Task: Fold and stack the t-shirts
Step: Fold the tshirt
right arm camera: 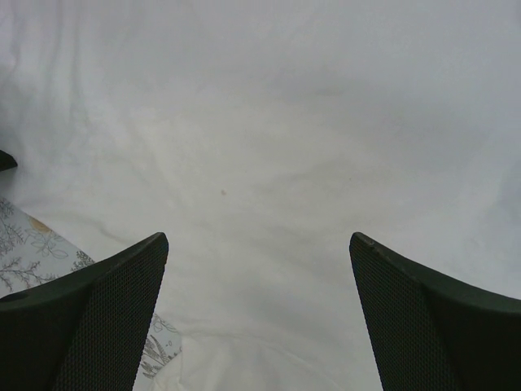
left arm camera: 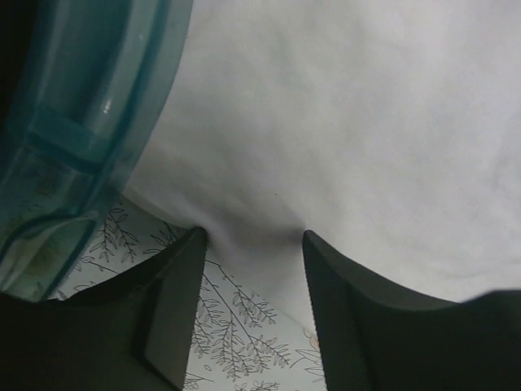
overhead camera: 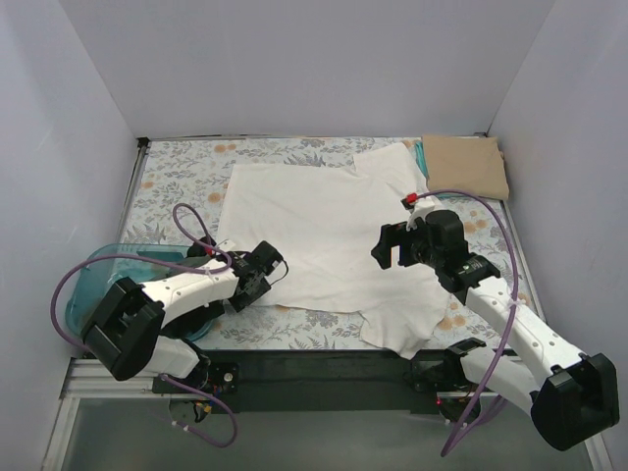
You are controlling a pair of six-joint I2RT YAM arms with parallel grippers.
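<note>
Left wrist — fingers (left arm camera: pixel 172 314) straddling cream shirt (left arm camera: pixel 342 122).

Robot lab cell, plain white walls (overhead camera: pixel 294 69), 2 arms (overhead camera: pixel 186 287) bolted to table (overhead camera: pixel 167 186)

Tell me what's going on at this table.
A large cream-white t-shirt lies spread flat on the floral table cover. The left end effector sits at the shirt's near-left hem, its jaws apart with the cloth edge between them. The right end effector hangs wide open over the shirt's right side, holding nothing. A folded tan shirt lies at the far right corner.
</note>
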